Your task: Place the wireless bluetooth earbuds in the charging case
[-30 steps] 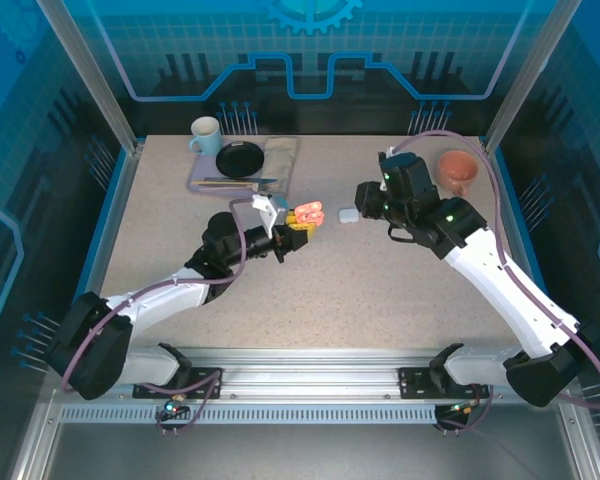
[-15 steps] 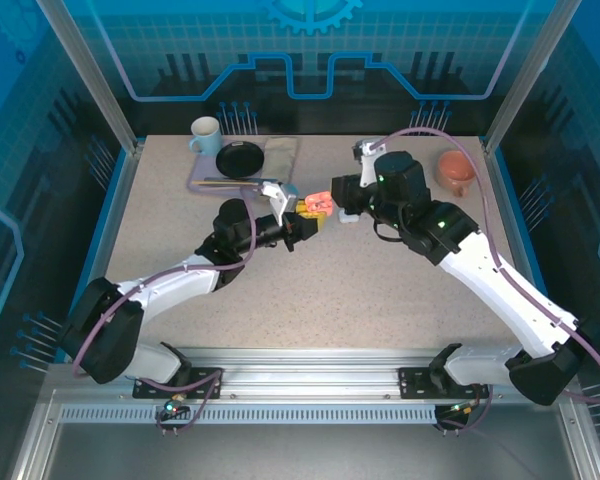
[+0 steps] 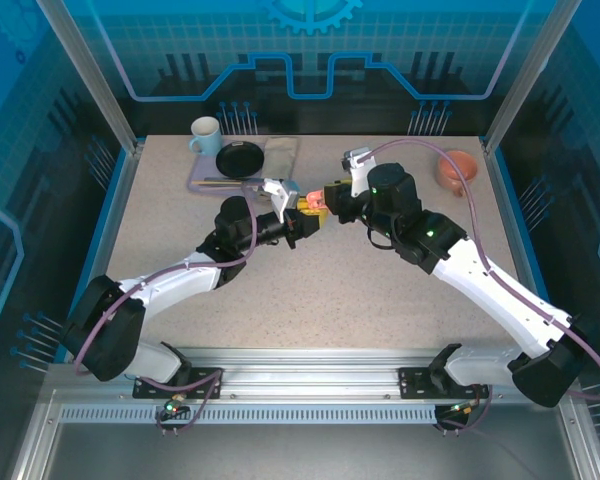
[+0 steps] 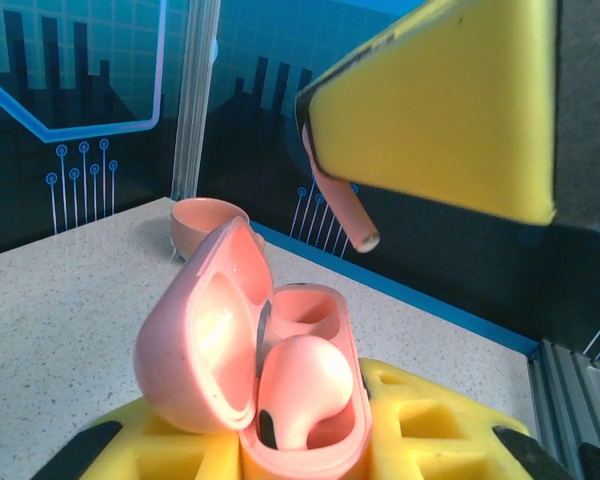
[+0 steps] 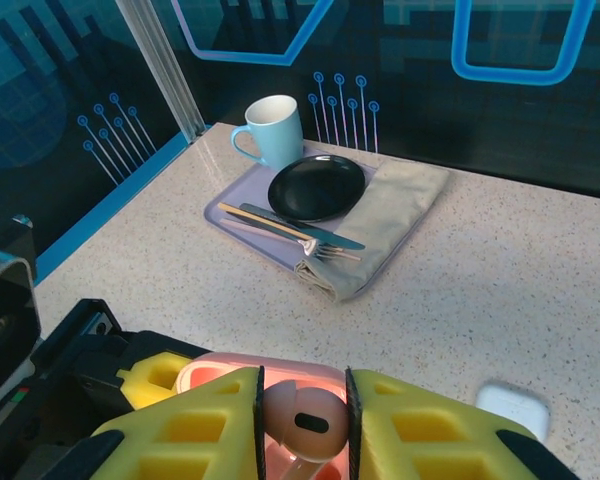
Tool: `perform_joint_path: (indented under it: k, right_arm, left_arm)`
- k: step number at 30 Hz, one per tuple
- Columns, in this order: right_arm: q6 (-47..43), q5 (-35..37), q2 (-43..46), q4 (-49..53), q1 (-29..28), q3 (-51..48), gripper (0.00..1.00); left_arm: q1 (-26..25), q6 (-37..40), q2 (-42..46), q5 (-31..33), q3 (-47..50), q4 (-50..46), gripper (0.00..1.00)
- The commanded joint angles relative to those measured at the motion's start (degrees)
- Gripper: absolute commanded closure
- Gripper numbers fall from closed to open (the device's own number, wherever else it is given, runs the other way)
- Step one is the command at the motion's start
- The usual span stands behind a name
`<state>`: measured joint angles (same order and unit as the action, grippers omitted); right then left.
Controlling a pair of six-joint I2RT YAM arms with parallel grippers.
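Pink earbud (image 5: 300,418) is pinched between the yellow pads of the right gripper (image 3: 332,196), stem pointing down. In the left wrist view its stem tip hangs at about 1 o'clock above the charging case (image 4: 248,365), near it but not touching. The case is salmon-pink, with its lid hinged open toward 9 o'clock. It is clamped in the left gripper (image 3: 302,218), whose jaws are clenched on its base. In the top view the two grippers meet just past table centre, toward 12 o'clock. Seated earbud (image 4: 298,388), same pink, already fills the near socket; the far socket at 12 o'clock of it looks empty. Judgement: the pink pair is half done, with one in and the second held above, not yet lowered. Left to do: line the stem up with the free socket, press home, let go, shut the lid. White case (image 5: 513,408), blurred, lies on the table at 3 o'clock of the right gripper; I cannot tell whether its lid is open. That pair is unverified. Tray (image 5: 228,207) with mug (image 5: 272,130) at 10 o'clock and bowl (image 3: 458,170) at 2 o'clock are not involved.
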<state>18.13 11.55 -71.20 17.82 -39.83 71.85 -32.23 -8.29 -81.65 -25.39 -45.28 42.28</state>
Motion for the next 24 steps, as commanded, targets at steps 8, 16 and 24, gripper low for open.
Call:
perform_joint_path:
  k: [8,16,24]
  right_arm:
    - [-1.1,2.1,0.3,-3.7,-0.7,-1.8,0.75]
    - [-1.2,2.2,0.1,-3.8,-0.5,-2.7,0.76]
    - [-0.4,2.2,1.0,-5.5,-0.4,-4.9,0.77]
  left_arm:
    - [-0.9,-0.9,0.4,-1.5,-1.7,1.3,1.0]
    - [-1.1,-0.5,1.1,-1.3,-1.5,1.5,1.0]
    - [-1.1,-0.4,1.3,-0.5,-1.4,1.3,1.0]
